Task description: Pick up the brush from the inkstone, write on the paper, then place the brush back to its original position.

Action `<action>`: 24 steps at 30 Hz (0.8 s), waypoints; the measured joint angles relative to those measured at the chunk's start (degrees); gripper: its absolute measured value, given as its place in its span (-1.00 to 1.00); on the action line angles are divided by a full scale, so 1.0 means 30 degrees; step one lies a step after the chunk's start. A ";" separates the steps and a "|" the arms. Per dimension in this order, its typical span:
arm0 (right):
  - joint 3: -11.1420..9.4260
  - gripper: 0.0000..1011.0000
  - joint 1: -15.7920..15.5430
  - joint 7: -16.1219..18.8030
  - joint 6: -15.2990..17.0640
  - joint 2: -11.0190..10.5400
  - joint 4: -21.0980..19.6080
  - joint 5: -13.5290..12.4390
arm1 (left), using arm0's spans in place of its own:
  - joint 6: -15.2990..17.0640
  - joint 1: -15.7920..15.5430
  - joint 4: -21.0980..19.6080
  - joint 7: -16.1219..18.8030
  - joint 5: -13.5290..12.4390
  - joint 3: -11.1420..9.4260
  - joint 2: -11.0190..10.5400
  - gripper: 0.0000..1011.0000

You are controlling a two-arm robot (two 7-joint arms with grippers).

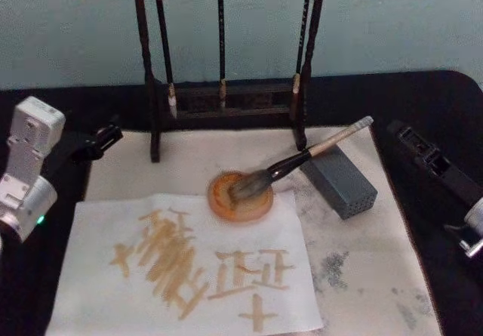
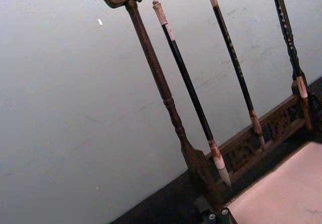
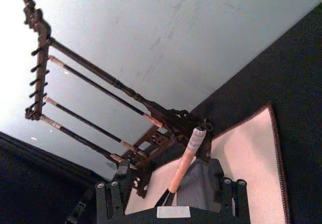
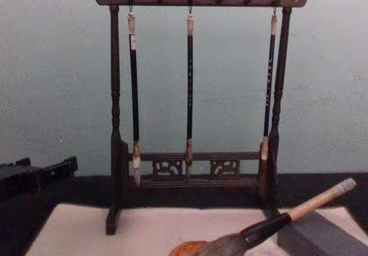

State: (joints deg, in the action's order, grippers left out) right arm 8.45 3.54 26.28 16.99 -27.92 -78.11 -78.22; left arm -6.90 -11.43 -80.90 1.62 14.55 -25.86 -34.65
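The brush (image 1: pixel 298 158) lies at rest, its bushy head in the round orange inkstone (image 1: pixel 241 200) and its pale handle propped on a grey block (image 1: pixel 339 180). In the chest view the brush (image 4: pixel 276 221) slants up to the right from the inkstone (image 4: pixel 187 248). The paper (image 1: pixel 113 230) lies at the front left and carries brown brush strokes. My left gripper (image 1: pixel 96 142) hovers off the mat's far left corner, well away from the brush. My right gripper (image 1: pixel 411 143) hangs open to the right of the block. Its wrist view shows the brush handle (image 3: pixel 183 161) beyond its spread fingers (image 3: pixel 108 199).
A dark wooden rack (image 1: pixel 226 102) with three slim hanging brushes (image 4: pixel 190 83) stands at the back of the beige felt mat (image 1: pixel 377 275), which has grey stains on its right side. A black tabletop (image 1: pixel 445 109) surrounds the mat.
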 joint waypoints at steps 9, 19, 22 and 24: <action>0.0508 0.98 0.1271 -0.0088 0.0826 0.0293 0.1586 -0.1176 | -0.0001 0.0001 0.0001 0.0000 0.0000 0.0001 0.0000 0.98; 0.1333 0.98 0.2606 0.0072 0.1058 0.0530 0.3393 -0.1573 | 0.0000 0.0000 0.0002 0.0001 0.0000 0.0001 0.0000 0.98; 0.1534 0.98 0.2945 0.0103 0.1080 0.0580 0.3872 -0.1676 | -0.0001 0.0000 0.0001 0.0001 0.0001 0.0000 0.0000 0.98; 0.1631 0.98 0.3139 0.0127 0.1103 0.0600 0.4107 -0.1739 | 0.0000 -0.0001 0.0001 0.0001 0.0000 0.0000 0.0000 0.98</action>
State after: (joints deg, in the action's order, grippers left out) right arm 13.35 12.96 26.66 20.30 -26.12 -65.79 -83.44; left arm -6.90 -11.43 -80.90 1.62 14.55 -25.86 -34.65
